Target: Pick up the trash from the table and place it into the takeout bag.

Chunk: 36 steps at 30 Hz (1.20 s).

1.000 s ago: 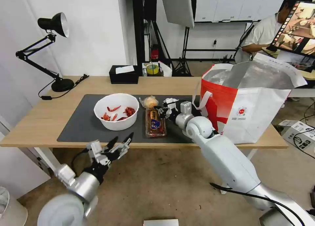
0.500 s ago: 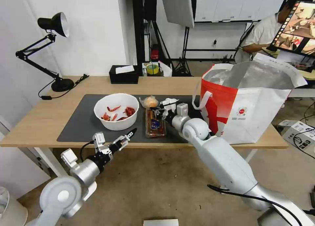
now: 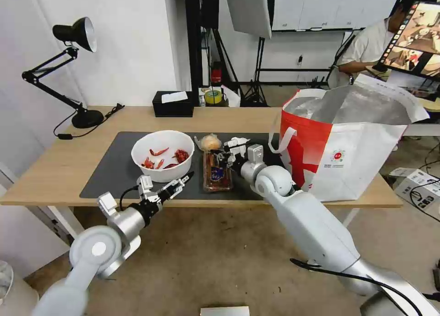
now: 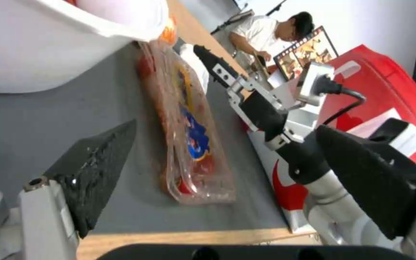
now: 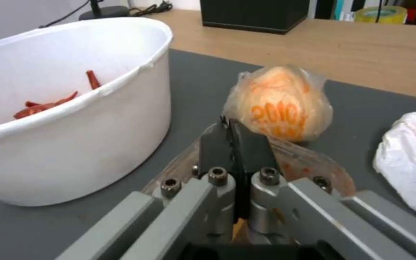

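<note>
right gripper (image 3: 219, 156) low over the clear tray (image 3: 217, 171) on the dark mat (image 3: 110, 169), jaws pressed together. left gripper (image 3: 181, 182) at the table's (image 3: 55, 169) front edge, jaws apart, near white bowl (image 3: 162, 155).

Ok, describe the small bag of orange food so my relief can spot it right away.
Start at the dark grey mat on the table. Between the white bowl and the takeout bag lies a clear tray; the small bag sits at the tray's far end. It is a rounded yellow-orange lump in clear plastic, unlike the white crumpled tissue beside it.
</note>
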### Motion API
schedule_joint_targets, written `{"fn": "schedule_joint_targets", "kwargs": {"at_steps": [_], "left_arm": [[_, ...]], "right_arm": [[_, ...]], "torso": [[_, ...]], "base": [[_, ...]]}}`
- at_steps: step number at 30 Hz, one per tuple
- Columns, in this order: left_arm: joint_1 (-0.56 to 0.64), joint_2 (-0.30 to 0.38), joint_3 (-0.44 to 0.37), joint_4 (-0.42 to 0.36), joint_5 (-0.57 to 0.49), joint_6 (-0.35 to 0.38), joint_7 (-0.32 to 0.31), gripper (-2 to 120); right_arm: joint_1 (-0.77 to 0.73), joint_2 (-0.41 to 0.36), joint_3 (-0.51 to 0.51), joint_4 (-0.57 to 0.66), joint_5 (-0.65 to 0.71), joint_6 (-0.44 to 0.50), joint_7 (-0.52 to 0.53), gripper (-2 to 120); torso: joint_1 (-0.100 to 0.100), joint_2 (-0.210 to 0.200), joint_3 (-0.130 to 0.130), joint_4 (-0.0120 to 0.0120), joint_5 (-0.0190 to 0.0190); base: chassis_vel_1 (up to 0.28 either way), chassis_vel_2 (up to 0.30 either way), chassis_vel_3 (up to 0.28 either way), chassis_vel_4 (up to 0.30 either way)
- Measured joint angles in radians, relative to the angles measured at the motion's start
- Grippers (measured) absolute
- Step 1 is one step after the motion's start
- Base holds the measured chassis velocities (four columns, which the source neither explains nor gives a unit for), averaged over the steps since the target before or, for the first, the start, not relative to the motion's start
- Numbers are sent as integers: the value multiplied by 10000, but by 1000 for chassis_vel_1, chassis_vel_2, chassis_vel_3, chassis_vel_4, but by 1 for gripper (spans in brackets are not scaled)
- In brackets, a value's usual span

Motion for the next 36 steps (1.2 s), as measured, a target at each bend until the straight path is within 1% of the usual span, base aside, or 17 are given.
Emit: {"fn": "schedule_joint_targets", "kwargs": {"at_steps": [3,15,17,18,19,23,36], "left_arm": [[-342,-77,349,269,0,99,-97,100],[-981,-337,926,663,26,264,-488,100],[-1199,-367,1151,806,68,265,-686,100],[-1199,-367,1151,806,68,265,-686,100],[-1345,-401,1270,869,75,262,-872,100],[-1585,-476,1498,1046,119,258,-1055,100],[-1902,-461,1833,1363,195,246,-1075,100]], "right_arm": [[22,-63,23,15,0,-15,30,0],[-90,-195,172,213,74,-119,80,0],[-117,-234,192,261,81,-142,86,0],[-117,-234,192,261,81,-142,86,0],[-147,-256,197,277,85,-165,86,0],[-192,-282,199,259,120,-208,86,0],[-64,-124,140,-185,143,-336,0,0]], "torso": [[0,0,0,0,0],[0,0,0,0,1],[0,0,1,0,1],[0,0,1,0,1],[0,0,0,0,1],[0,0,0,-1,1],[-1,0,-1,1,-1]], "base": [[0,0,0,0],[0,0,0,0],[0,0,0,0],[0,0,0,0],[0,0,0,0],[0,0,0,0],[0,0,0,0]]}}
